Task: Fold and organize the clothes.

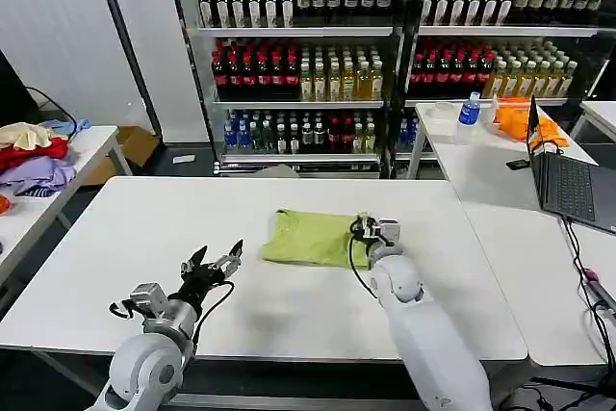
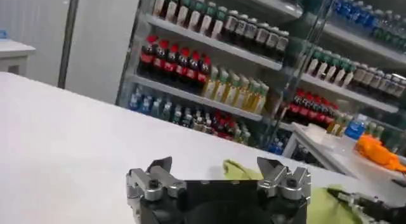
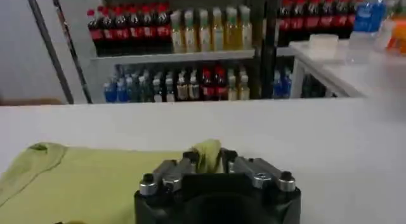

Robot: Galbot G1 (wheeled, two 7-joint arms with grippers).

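**A:** Two grippers in play here. From the head view we've got the lime T-shirt [image 1: 310, 239] folded into a rough rectangle just past the middle of the white table [image 1: 115, 238], and the right gripper [image 1: 367, 230] sits on its right-hand edge. The right wrist view is where we see the detail: the fingers are pinched together on a raised fold of the shirt [image 3: 95, 181], which the head view doesn't make clear.

**B:** Agreed. And the left gripper [image 1: 214, 264]? We see it at about 8 o'clock from the shirt, held over bare tabletop, well apart from the fabric.

**A:** Yep, jaws spread apart, nothing between them. The left wrist view confirms it: both fingers [image 2: 158, 174] stand wide, with the shirt [image 2: 244, 170] peeking behind them.

**B:** Room-wise, we've got drink shelves [image 1: 298, 55] at 12 o'clock, a side table with a garment pile [image 1: 34, 156] at 10 o'clock, and a laptop [image 1: 568, 180] on the table at 2 o'clock.

**A:** Plenty of bare table around the shirt on all sides; its edges are nowhere near the table's rim.
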